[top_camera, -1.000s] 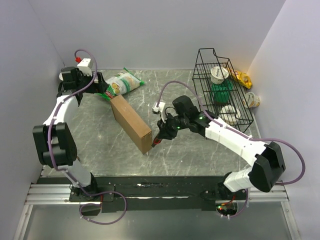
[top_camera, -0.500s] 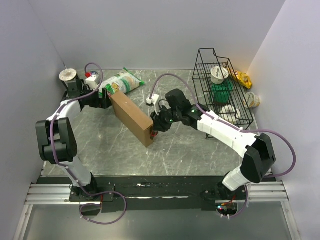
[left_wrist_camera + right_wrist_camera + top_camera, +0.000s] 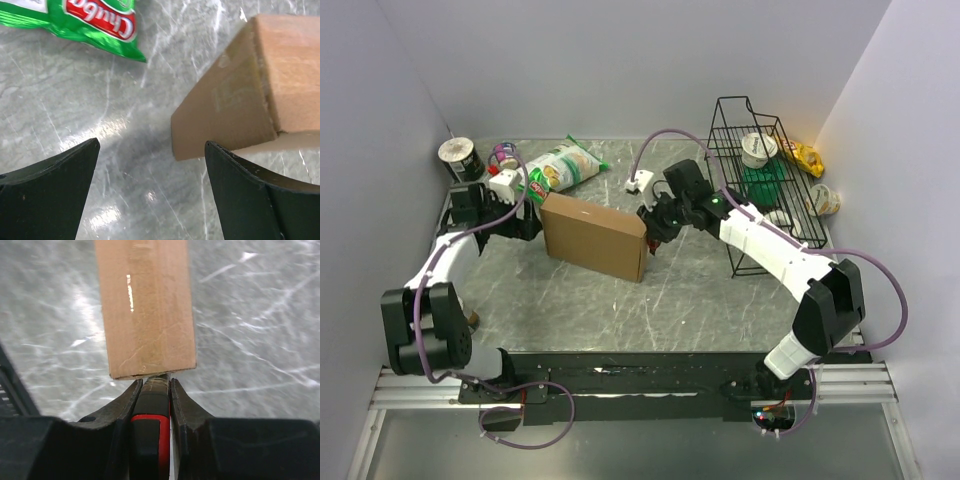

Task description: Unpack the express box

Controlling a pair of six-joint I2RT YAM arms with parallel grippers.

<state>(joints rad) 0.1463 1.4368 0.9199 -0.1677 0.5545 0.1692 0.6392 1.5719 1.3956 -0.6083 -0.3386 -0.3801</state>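
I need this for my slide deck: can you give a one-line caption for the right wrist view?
Right gripper, shut on a red-and-black tool, sets its tip against the brown express box on the marbled table.

The grey marbled table (image 3: 720, 295) carries the express box (image 3: 595, 237), which rests between the left gripper (image 3: 525, 226) and the right gripper (image 3: 650, 238). A green snack bag (image 3: 560, 165) lies just beyond the left gripper. A wire basket (image 3: 718, 160) stands near the right gripper, on the side away from the box.
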